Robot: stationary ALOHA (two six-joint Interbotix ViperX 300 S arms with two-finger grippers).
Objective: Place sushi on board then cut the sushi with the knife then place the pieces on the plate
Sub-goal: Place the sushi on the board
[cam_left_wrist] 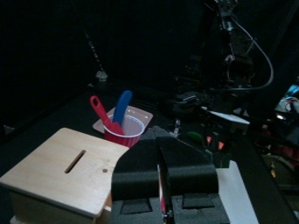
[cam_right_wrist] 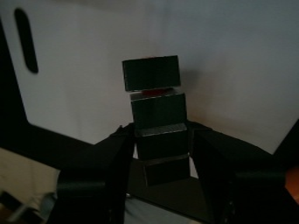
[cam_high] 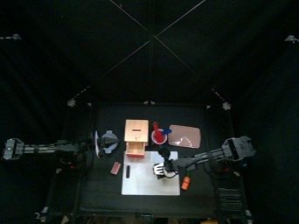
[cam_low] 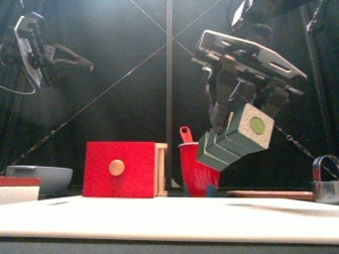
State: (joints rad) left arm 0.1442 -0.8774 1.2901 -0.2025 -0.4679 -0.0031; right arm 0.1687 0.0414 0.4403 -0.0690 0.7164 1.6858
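The sushi roll (cam_low: 236,147), a row of dark green blocks with a green-centred end face, hangs tilted in the air above the white cutting board (cam_high: 149,185). My right gripper (cam_low: 243,111) is shut on it. In the right wrist view the sushi roll (cam_right_wrist: 156,109) runs out from between the jaws over the board (cam_right_wrist: 233,61). The red cup (cam_low: 200,175) with a red knife (cam_low: 185,136) and a blue knife (cam_left_wrist: 121,107) stands behind the board. The pink tray (cam_high: 187,136) lies at the back right. My left gripper (cam_left_wrist: 163,179) is shut and holds nothing, raised at the left.
The wooden box (cam_low: 126,169) with its red drawer front stands left of the cup. The blue-grey bowl (cam_low: 43,177) is at the far left, the metal cutter (cam_low: 326,167) at the far right. Small toys lie left (cam_high: 115,169) and right (cam_high: 184,182) of the board.
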